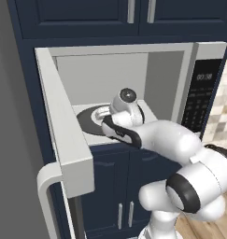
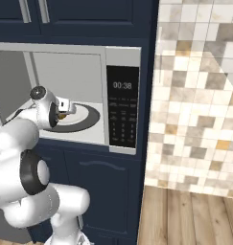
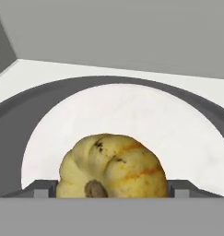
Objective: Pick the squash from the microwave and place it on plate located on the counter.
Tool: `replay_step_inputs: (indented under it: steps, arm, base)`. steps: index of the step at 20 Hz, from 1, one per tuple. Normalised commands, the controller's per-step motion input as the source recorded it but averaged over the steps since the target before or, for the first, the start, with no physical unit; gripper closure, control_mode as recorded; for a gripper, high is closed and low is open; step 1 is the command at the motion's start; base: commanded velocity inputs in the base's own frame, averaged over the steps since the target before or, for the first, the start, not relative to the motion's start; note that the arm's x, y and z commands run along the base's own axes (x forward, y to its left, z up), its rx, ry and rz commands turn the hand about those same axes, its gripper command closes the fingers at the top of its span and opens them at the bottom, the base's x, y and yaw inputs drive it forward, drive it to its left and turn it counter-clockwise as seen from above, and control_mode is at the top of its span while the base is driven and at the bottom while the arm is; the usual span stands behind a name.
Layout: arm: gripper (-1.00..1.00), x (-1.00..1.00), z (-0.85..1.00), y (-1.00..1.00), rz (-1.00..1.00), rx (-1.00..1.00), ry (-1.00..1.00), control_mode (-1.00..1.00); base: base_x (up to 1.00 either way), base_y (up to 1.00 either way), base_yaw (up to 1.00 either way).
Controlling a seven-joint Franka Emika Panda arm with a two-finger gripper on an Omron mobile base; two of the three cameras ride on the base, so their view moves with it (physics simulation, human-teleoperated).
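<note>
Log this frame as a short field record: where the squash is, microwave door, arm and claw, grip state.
squash: on the white turntable plate, ringed by a dark grey turntable
microwave: door swung open to the left, display reads 00:38
arm: reaching into the microwave cavity
claw: a fingertip either side of the squash
grip: cannot tell if closed on it

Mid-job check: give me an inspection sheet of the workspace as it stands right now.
Surface: white turntable plate with dark ring, inside the microwave.
Job's things: squash on that plate; microwave door open.
Clutter: nothing seen.
Grippers: pincer inside the cavity, a fingertip on either side of the squash; contact unclear.
Cables: nothing seen.
Surroundings: navy cabinets, tiled wall, wood floor.
</note>
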Motion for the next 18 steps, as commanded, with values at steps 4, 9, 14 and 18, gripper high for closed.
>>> replay_step_inputs:
  steps: [4, 9, 14, 18]
  arm:
    - [1.0, -0.9, 0.4, -0.47, 0.0, 0.02, 0.04, -1.0]
    - [1.0, -0.78, 0.58, -0.6, 0.0, 0.04, 0.07, -1.0]
    - [1.0, -0.86, 0.68, -0.28, 0.0, 0.0, 0.07, -1.0]
    - [1.0, -1.0, 0.58, 0.0, -0.07, -0.02, 0.1, -1.0]
  base:
    - [0.0, 0.0, 0.0]
    - [0.0, 0.0, 0.0]
    - [0.0, 0.0, 0.0]
    - [0.0, 0.0, 0.0]
